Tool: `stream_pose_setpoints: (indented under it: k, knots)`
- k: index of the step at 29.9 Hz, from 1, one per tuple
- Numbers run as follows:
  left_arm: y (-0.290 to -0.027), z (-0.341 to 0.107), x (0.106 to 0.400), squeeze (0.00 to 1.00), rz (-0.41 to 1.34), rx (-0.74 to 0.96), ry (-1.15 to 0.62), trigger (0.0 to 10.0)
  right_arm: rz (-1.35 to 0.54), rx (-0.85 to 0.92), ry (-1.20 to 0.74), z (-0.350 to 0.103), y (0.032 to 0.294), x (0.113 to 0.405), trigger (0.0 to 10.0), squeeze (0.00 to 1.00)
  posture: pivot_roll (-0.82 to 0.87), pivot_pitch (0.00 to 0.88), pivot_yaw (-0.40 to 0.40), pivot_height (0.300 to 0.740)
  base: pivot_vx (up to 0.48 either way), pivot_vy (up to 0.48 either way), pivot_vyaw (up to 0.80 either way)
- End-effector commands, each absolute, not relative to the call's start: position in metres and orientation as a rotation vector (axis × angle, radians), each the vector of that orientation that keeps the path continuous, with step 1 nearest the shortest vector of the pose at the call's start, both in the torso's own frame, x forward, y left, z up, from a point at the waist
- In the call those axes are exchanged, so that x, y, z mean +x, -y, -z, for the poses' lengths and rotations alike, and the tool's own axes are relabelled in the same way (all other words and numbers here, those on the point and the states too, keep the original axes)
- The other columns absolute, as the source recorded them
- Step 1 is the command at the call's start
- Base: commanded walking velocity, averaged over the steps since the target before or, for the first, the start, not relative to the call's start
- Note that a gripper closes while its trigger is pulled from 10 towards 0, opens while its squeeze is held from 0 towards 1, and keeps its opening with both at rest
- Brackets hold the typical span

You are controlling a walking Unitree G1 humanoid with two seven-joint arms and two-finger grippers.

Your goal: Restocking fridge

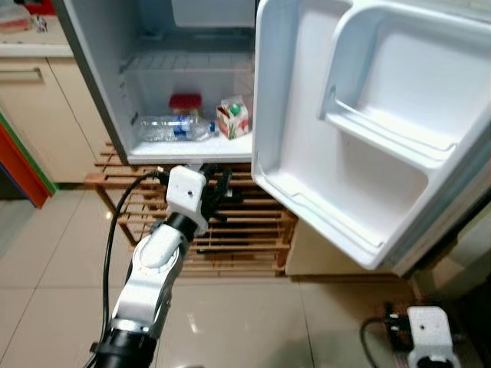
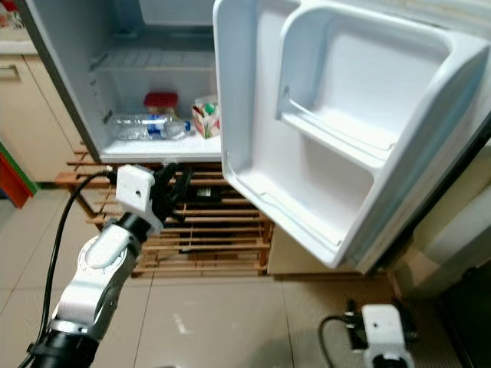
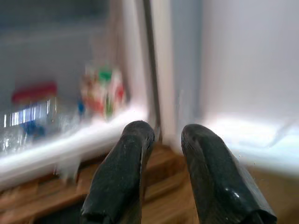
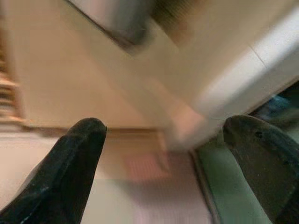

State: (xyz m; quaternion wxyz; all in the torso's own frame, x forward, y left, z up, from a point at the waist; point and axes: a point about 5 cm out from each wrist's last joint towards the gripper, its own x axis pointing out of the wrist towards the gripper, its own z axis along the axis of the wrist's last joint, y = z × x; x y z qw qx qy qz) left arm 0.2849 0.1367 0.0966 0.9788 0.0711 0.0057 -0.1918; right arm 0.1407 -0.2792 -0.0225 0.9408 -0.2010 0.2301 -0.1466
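Fridge (image 1: pixel 107 92) stood open, holding a bottle (image 1: pixel 170 128), jar (image 1: pixel 185 103) and carton (image 1: pixel 233 118); empty left claw (image 1: pixel 217 189), narrowly parted at 6 o'clock, suggested restocking remained unfinished.

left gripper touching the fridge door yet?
Apart. In the left eye view the left gripper sits below the fridge floor, with wooden rack visible between it and the open door.
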Motion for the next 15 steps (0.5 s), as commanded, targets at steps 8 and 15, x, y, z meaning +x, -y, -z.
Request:
stream_pose_setpoints:
  k: [8,15]
  knots:
    - [-0.202,0.001,0.259,0.0,0.199,0.298,-0.47,10.0,0.518,-0.476,-0.609,0.03,0.331,0.13,10.0,0.0,0.08,0.024,0.017,0.73,0.0,0.0,0.0]
    - [-0.22,0.055,0.212,0.0,0.243,0.457,-0.816,10.0,0.814,-0.576,-0.688,0.004,0.398,0.101,10.0,0.0,0.06,0.027,0.025,0.73,0.0,0.0,0.0]
